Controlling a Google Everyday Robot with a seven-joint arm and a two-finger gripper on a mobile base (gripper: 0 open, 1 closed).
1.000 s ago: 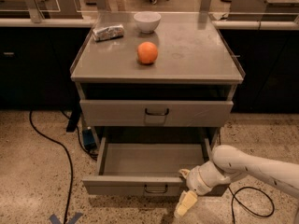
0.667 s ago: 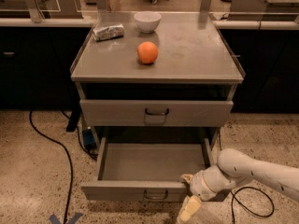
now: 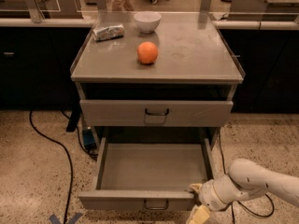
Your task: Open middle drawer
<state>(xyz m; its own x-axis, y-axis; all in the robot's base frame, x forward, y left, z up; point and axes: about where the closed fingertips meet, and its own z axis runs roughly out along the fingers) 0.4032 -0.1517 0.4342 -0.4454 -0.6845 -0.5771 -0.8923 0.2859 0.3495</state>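
Observation:
The middle drawer [image 3: 140, 200] is pulled far out of the grey metal cabinet [image 3: 156, 73]. Its low front faces me with a small dark loop handle [image 3: 156, 204], and its shallow grey tray [image 3: 152, 166] is bare inside. My gripper [image 3: 198, 204] sits at the right end of the drawer's front, against the front right corner, on a white arm [image 3: 254, 181] that comes in from the lower right. The drawer above it [image 3: 156, 113] is closed and has its own loop handle. Any drawer below is hidden by the open one.
On the cabinet top lie an orange [image 3: 147, 52], a white bowl [image 3: 147, 21] and a silver snack packet [image 3: 109, 31]. A black cable [image 3: 56, 143] runs over the speckled floor at the left. Dark counters stand behind, to both sides.
The middle drawer has slid further out toward me. My gripper has moved with its front, lower in the view.

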